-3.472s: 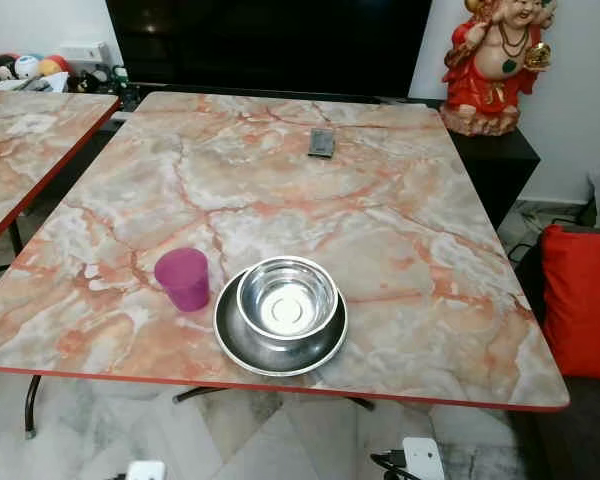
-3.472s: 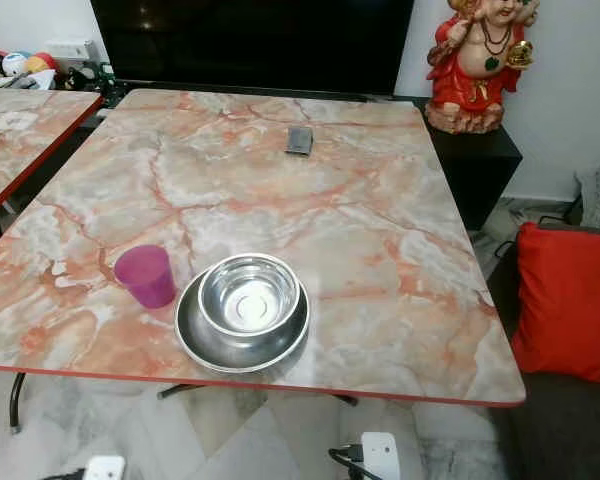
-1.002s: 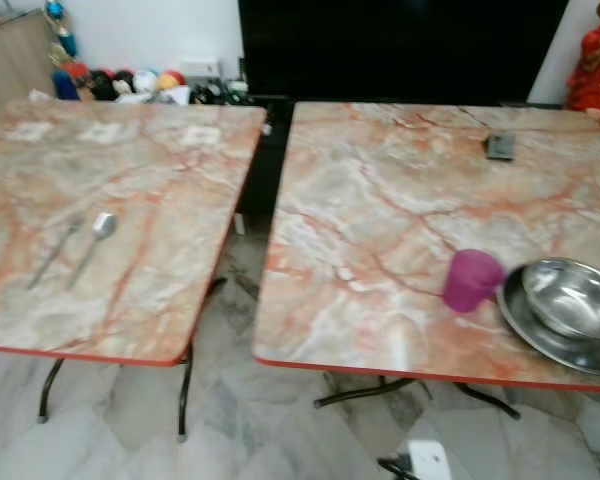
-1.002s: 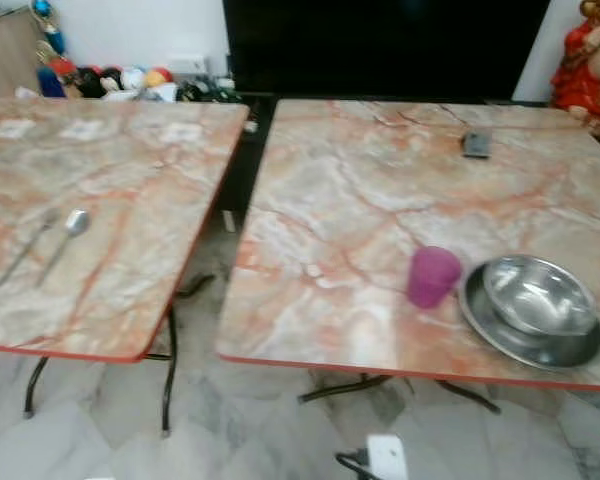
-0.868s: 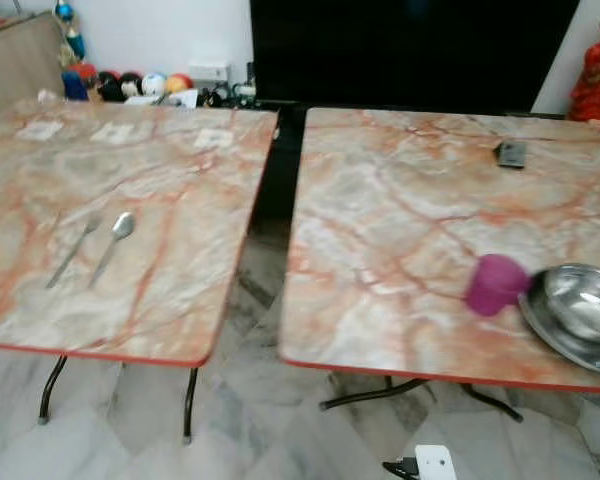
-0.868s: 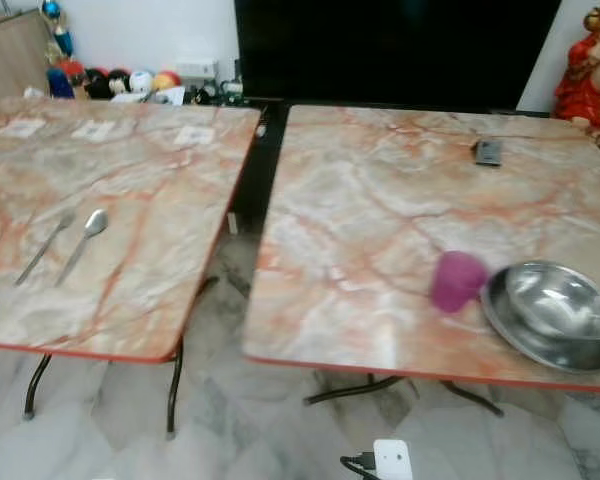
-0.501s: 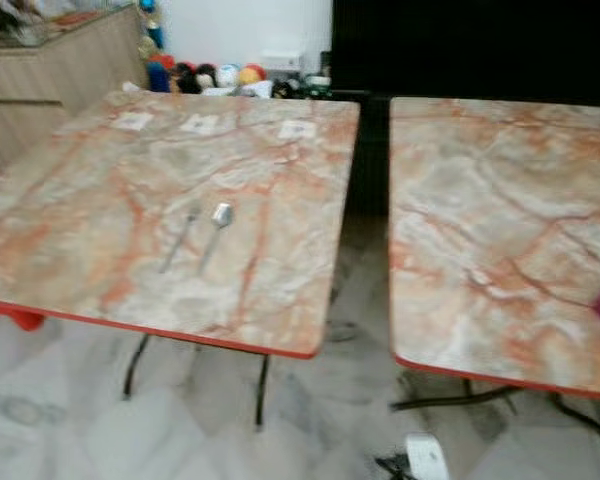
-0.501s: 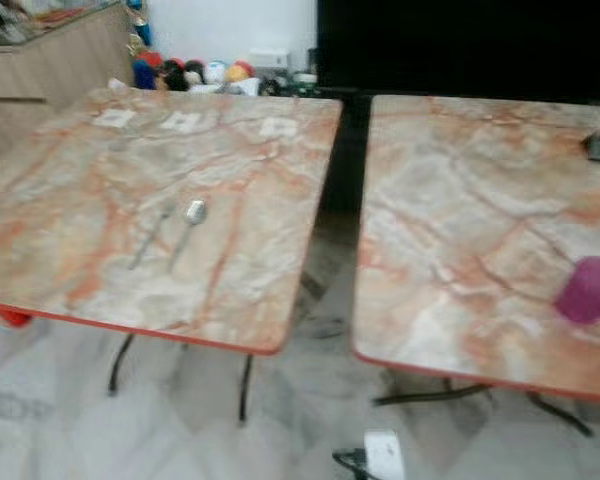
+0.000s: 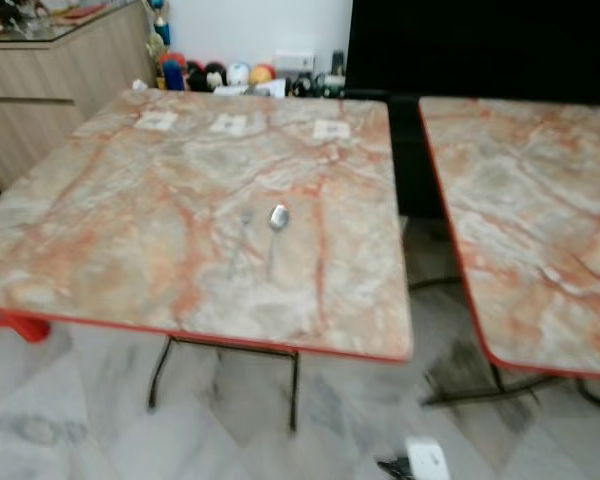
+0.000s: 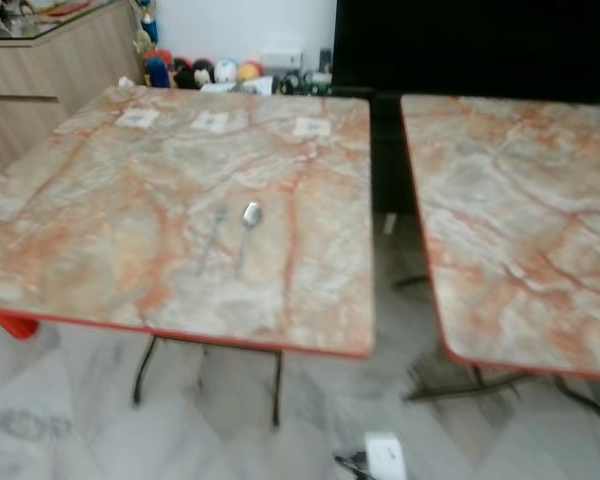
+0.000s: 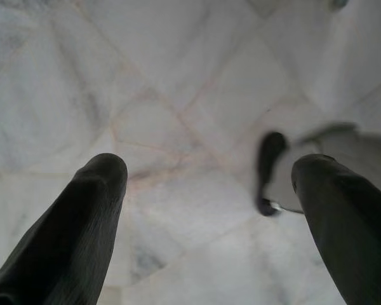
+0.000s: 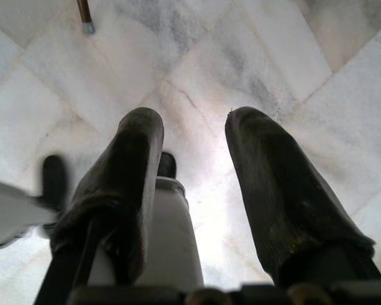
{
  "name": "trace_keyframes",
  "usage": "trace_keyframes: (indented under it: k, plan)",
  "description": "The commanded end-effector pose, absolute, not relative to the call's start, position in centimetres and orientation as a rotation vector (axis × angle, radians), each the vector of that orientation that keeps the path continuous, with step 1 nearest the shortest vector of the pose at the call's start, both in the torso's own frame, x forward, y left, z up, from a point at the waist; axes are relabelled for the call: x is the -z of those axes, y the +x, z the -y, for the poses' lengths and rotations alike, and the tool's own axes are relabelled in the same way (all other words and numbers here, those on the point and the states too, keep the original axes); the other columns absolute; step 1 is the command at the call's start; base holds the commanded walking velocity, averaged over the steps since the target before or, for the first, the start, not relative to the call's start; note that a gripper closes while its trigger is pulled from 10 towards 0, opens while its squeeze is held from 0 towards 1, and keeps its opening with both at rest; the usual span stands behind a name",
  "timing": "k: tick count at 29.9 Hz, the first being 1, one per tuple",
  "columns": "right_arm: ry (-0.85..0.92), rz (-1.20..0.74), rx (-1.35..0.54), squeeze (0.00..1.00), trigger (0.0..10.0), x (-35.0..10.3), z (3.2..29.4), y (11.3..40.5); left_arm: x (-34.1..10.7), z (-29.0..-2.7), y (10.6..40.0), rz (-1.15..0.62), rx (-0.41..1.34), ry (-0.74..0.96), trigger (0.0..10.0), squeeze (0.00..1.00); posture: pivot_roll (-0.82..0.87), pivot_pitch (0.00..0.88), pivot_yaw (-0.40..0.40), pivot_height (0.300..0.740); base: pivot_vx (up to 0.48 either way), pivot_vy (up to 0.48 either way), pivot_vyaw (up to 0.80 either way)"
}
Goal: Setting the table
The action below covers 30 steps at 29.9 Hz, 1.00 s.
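Note:
A spoon (image 9: 277, 220) and a fork (image 9: 242, 236) lie side by side near the middle of the left marble table (image 9: 120, 210), handles pointing toward me. The right marble table (image 9: 540, 220) stands beside it across a narrow gap. My left gripper (image 11: 209, 166) hangs over the marble floor, open with its fingers wide apart and nothing between them. My right gripper (image 12: 195, 121) also hangs above the floor, open and empty.
Three paper cards (image 9: 230, 123) lie along the left table's far side. A wooden cabinet (image 9: 50, 60) stands at the far left, a black screen (image 9: 480, 45) and toys (image 9: 215, 73) at the back. A white power strip (image 9: 425, 458) lies on the floor; something red (image 9: 15, 325) sits under the table's left edge.
The whole view has swung to the left. The purple cup and the steel bowl have slid out on the right, and the left table with the fork and spoon now sits in the middle.

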State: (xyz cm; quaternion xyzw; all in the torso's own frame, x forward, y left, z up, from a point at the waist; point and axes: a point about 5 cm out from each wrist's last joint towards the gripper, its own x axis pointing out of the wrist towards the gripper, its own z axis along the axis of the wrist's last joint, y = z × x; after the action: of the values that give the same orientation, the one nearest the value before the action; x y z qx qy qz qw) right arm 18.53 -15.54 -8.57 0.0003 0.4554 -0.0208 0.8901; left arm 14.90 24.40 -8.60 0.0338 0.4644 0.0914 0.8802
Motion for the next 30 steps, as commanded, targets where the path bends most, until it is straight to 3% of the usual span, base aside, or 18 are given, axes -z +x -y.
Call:
trace_keyframes:
  k: [1,23,30]
  plan:
    - [0.014,-0.944,0.031,0.00,10.0,8.51,14.94,18.72,8.78,-24.64,14.32,-0.990,-0.199,0.067,10.0,0.00,0.03,0.100,-0.030,0.740,0.000,0.439,0.00]
    - [0.011,-0.944,0.030,0.00,10.0,8.57,14.95,18.57,8.87,-24.60,14.06,-0.993,-0.181,0.080,10.0,0.00,0.03,0.079,-0.025,0.740,0.000,0.435,0.00]
    - [0.014,-0.942,0.034,0.00,10.0,8.61,14.96,18.47,8.96,-24.02,14.21,-0.990,-0.158,0.093,10.0,0.00,0.03,0.073,-0.025,0.740,0.000,0.000,0.00]
